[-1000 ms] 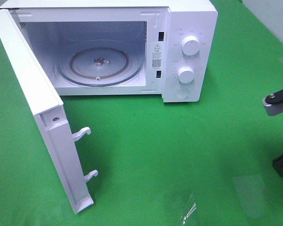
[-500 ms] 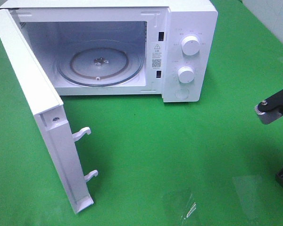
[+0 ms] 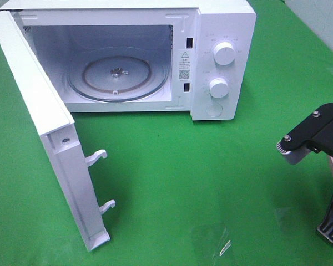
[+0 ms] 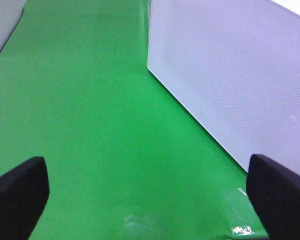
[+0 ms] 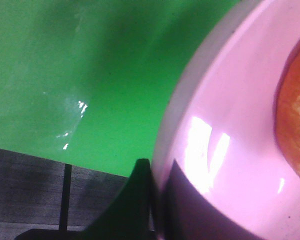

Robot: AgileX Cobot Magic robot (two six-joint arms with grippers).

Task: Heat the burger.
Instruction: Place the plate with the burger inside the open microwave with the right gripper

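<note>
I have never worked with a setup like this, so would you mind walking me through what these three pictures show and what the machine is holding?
This is a robot with two arms, each ending in a two-fingered gripper. The wide picture is taken from a camera mounted high above a green table. On the table stands a white microwave with its door swung wide open and its glass turntable bare. At the right edge of that view you see part of the right arm.

The other two pictures come from small cameras on the wrists. The left one looks past the open left gripper at the microwave door. The right one shows the right gripper shut on the rim of a pink plate, with the burger on it, only its brown edge in frame.
</note>
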